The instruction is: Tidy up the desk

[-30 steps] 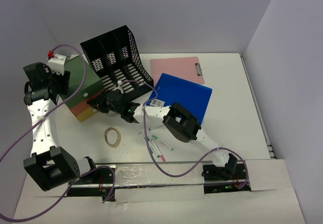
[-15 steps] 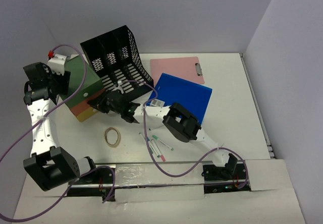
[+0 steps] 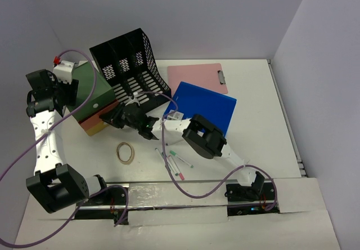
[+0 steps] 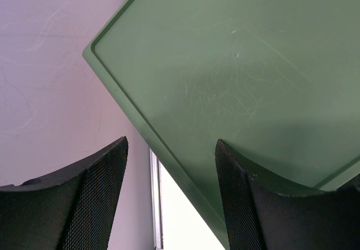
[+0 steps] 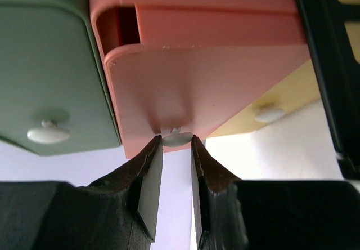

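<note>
The right gripper [image 5: 175, 146] is closed narrowly on the white knob [image 5: 175, 137] of the coral drawer [image 5: 197, 86], one fingertip pressed to each side of it. That drawer stands a little out of the drawer unit [image 3: 90, 95], showing a dark slot along its upper edge, but its inside is hidden. To the gripper's left is the green drawer [image 5: 50, 64] and to its right the yellow drawer [image 5: 275, 101], each with its own white knob. Just behind this gripper stands the black mesh file rack [image 3: 126, 58]. The left gripper [image 4: 170, 146] hangs over the unit's green top with its jaws spread wide, gripping nothing. The desk [image 3: 253, 137] lies beneath both tools and runs out behind the right wrist, where a blue folder [image 3: 205, 106], pink clipboard [image 3: 194, 75], tape ring [image 3: 125, 152] and pens [image 3: 177, 163] lie. Compared with a second ago, the right jaws have drawn in slightly and that arm's elbow has shifted a touch toward its base; the left arm has not moved.
</note>
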You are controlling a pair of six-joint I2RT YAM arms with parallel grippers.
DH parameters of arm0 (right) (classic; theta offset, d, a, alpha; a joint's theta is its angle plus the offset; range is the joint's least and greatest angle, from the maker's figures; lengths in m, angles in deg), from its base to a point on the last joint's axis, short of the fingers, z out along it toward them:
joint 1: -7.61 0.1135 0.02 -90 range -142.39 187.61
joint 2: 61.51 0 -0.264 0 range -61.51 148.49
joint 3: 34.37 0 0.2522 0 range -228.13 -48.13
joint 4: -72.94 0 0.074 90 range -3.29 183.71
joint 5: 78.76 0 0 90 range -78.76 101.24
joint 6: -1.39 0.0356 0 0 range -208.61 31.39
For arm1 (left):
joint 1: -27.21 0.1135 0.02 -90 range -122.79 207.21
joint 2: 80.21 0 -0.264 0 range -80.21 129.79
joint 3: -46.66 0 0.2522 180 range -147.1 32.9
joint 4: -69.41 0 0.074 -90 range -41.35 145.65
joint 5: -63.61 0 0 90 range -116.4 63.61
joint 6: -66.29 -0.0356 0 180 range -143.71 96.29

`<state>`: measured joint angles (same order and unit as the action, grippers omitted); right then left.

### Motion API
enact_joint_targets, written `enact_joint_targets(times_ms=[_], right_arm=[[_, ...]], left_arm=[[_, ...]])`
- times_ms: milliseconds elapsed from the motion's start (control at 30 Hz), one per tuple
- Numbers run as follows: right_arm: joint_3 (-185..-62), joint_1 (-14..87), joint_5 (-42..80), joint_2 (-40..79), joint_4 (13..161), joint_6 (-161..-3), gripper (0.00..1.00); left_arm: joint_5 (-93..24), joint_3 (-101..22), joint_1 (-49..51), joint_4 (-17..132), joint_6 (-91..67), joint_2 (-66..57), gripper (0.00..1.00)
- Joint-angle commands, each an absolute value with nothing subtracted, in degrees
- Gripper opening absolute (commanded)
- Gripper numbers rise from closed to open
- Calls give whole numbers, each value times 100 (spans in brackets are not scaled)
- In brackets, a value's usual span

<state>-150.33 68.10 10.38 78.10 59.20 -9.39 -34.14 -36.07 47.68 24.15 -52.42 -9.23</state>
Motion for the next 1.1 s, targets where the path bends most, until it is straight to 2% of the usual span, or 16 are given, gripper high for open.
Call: enact_joint_targets(times_ms=[0, 800, 933, 1067], right_arm=[[-14679, 6756, 991, 7264, 5799, -1024, 0], [-12921, 6949, 1553, 6174, 5351, -1135, 0], [-12925, 6985, 1585, 6031, 5442, -1537, 0], [-12863, 7046, 1362, 5569, 5764, -2398, 6]], left_arm=[[-3422, -3767, 4803, 2102, -5237, -894, 70], [-3378, -3794, 4803, 2147, -5200, -910, 70], [-3387, -3804, 4795, 2128, -5183, -929, 70], [-3474, -3899, 4804, 2057, -5156, -963, 71]])
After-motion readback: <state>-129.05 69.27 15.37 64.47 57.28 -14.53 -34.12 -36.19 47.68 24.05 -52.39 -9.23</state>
